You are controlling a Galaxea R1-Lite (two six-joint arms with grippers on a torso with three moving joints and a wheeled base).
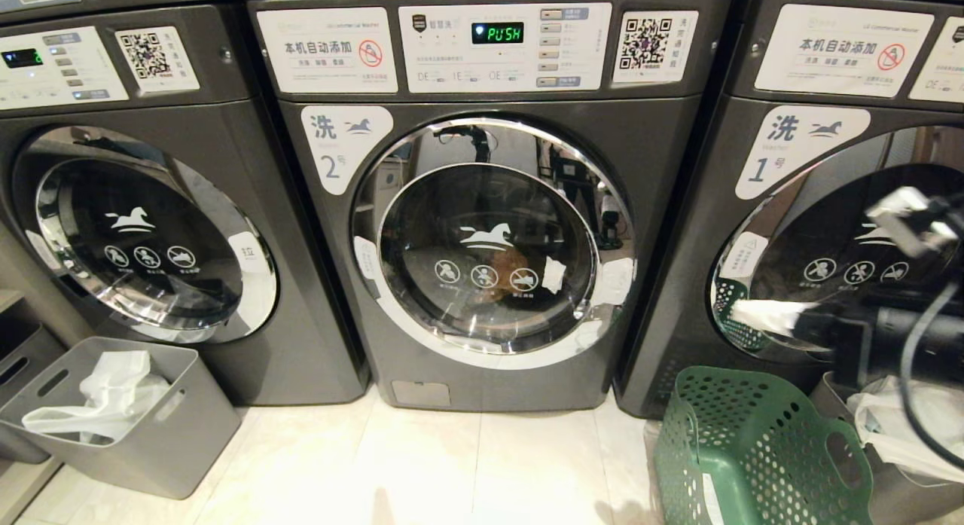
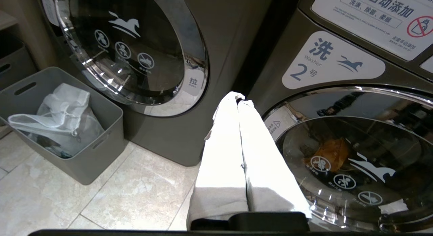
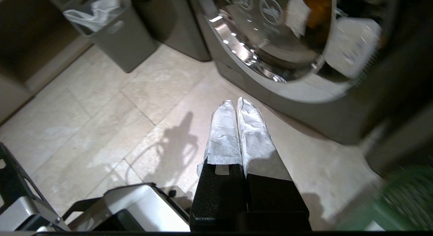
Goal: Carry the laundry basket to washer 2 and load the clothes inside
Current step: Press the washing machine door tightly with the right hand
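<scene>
Pale tiled floor holds empty green perforated plastic laundry basket [image 1: 753, 450] beside dark grey washer 2 [image 1: 489, 231], door closed on yellow-orange clothes [image 1: 506, 270]; left gripper [image 2: 237, 99] and right gripper [image 3: 235, 102] pressed together, holding nothing; task looks nearly done.

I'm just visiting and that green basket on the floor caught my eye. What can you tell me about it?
The laundry basket is dark green plastic, its walls dotted with round holes, with a flared rim and a handle slot in the side. It stands on the pale tiled floor before washer 1, to the right of washer 2, tipped slightly. No clothes show inside it. Neither gripper touches it.
</scene>
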